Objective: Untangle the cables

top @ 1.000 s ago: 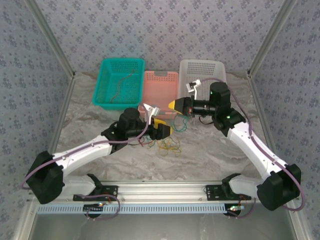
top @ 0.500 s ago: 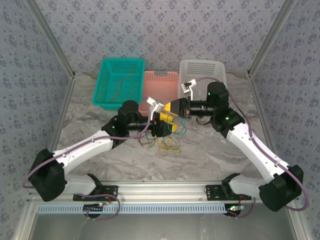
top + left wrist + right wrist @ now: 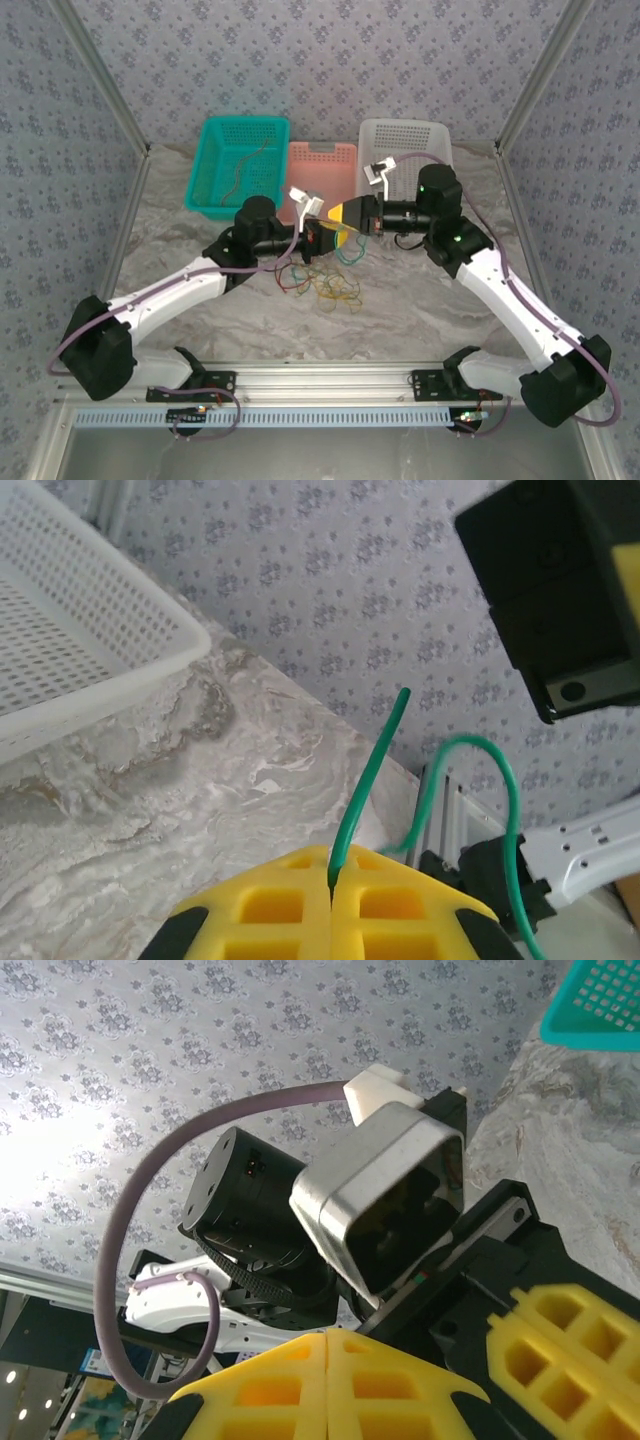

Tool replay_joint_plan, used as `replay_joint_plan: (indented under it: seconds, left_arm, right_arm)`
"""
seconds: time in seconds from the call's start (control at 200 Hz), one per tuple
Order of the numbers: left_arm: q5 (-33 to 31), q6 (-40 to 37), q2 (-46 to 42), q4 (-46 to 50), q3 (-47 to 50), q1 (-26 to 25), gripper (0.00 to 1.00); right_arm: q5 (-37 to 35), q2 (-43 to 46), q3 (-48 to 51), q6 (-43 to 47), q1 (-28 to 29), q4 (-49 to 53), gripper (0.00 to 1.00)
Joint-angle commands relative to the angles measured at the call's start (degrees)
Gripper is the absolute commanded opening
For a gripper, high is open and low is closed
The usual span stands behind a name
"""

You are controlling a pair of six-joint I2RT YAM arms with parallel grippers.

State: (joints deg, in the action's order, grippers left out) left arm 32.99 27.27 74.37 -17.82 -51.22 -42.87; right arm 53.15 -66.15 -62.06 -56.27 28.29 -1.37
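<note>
Left hand (image 3: 330,872), apart a moment ago, now clamps the green cable (image 3: 366,780) just beside the closed right hand (image 3: 327,1345); likely ready to draw that strand from the tangle (image 3: 332,283).

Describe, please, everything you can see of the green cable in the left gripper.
The green cable is a thin, smooth wire, plastic-coated by its look. The left gripper is shut on it: a short straight end sticks up from between the yellow fingers, leaning right. Beside it a green loop, apparently the same wire, arches up and runs down out of the picture. From above, it hangs over the other cables.
</note>
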Motion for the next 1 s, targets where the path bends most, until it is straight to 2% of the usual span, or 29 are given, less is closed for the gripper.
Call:
replay_joint_plan:
  seconds: [0.0,0.165,0.255,0.395,0.5,0.64,0.899,0.994]
  left_arm:
    - [-6.76,2.89,-5.69,-1.13,1.59,1.07,0.00]
    - [-15.95,12.15,-12.79,0.10,5.20,5.61,0.00]
    - [-20.97,18.53,-17.49,2.01,7.54,9.65,0.00]
    - [-22.40,28.13,-23.12,2.58,9.91,17.10,0.00]
    - [-22.09,31.61,-23.94,4.90,7.91,21.17,0.00]
    - [-20.83,34.15,-21.40,7.08,2.91,25.24,0.00]
    - [-21.50,43.07,-14.94,12.41,-4.39,31.66,0.00]
    - [-21.97,43.92,-13.63,16.07,-7.45,33.57,0.00]
  right_arm:
    - [-1.15,2.75,1.12,1.72,-1.45,2.26,0.00]
    - [-8.77,9.37,4.81,7.79,-5.12,11.14,0.00]
    - [-17.41,14.91,7.44,10.83,-8.07,17.81,0.00]
    - [-21.92,22.21,13.33,13.63,-9.47,18.41,0.00]
    - [-25.25,23.60,14.84,19.47,-5.93,23.25,0.00]
    - [-34.36,25.40,18.44,24.28,-0.05,28.23,0.00]
    - [-51.08,34.97,27.30,25.48,14.73,25.57,0.00]
    - [-56.53,36.47,29.20,26.11,20.89,26.09,0.00]
